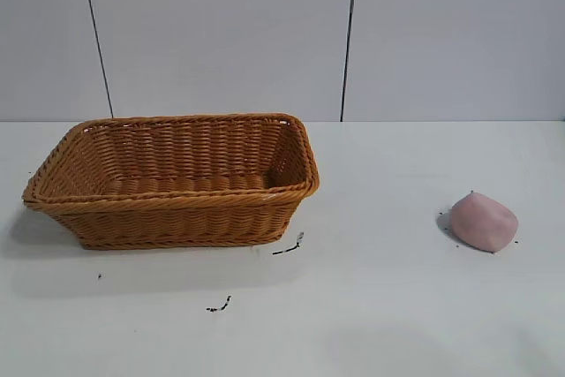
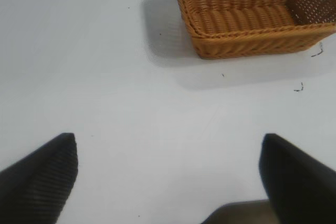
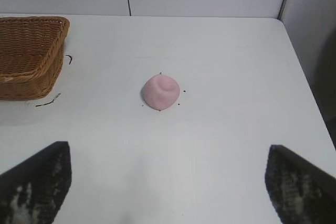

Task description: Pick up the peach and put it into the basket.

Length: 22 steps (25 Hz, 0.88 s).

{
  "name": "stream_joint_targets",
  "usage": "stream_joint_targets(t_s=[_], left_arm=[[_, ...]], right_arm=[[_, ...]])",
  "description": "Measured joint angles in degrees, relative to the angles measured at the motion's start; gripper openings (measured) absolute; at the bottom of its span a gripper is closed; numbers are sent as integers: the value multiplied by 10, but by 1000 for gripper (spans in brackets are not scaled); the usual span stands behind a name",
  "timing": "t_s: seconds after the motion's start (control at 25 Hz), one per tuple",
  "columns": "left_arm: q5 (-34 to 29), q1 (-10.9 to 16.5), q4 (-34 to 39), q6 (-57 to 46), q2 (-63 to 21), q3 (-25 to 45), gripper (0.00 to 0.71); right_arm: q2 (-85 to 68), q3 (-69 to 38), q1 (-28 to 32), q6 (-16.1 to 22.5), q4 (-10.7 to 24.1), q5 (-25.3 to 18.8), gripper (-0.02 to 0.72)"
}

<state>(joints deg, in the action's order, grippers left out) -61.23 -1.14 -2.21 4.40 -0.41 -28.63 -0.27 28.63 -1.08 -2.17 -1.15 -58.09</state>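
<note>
Nothing of the task done yet, judging by how things lie. Peach resting bare on the tabletop, toward the right edge, well apart from the basket and touching nothing else. Basket standing upright on the left half of the tabletop, nearer the far edge than the near one, open side up and holding nothing. A few small dark specks scattered on the tabletop just in front of the basket's near right corner, and tiny dots ringing the peach.

No arm visible from the exterior view. Right gripper hanging above the tabletop on the near side of the peach, jaws spread wide, nothing between them, peach lying ahead and roughly centred between the two fingers. Left gripper likewise raised over bare tabletop, jaws wide and holding nothing, basket farther off ahead of it.

All steps left: reaching down to the peach, closing on it, lifting, carrying across toward the left, and letting go over the basket. Likely work for the right gripper, being lined up with the peach already; left one looking idle.
</note>
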Motion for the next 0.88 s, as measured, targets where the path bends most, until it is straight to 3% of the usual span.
stream_joint_targets(t_s=[0.52, 0.88], left_arm=[[0, 0, 0, 0, 0, 0, 692], [0, 0, 0, 0, 0, 0, 692]], right_arm=[[22, 20, 0, -11, 1, 5, 689], [328, 126, 0, -11, -1, 12, 689]])
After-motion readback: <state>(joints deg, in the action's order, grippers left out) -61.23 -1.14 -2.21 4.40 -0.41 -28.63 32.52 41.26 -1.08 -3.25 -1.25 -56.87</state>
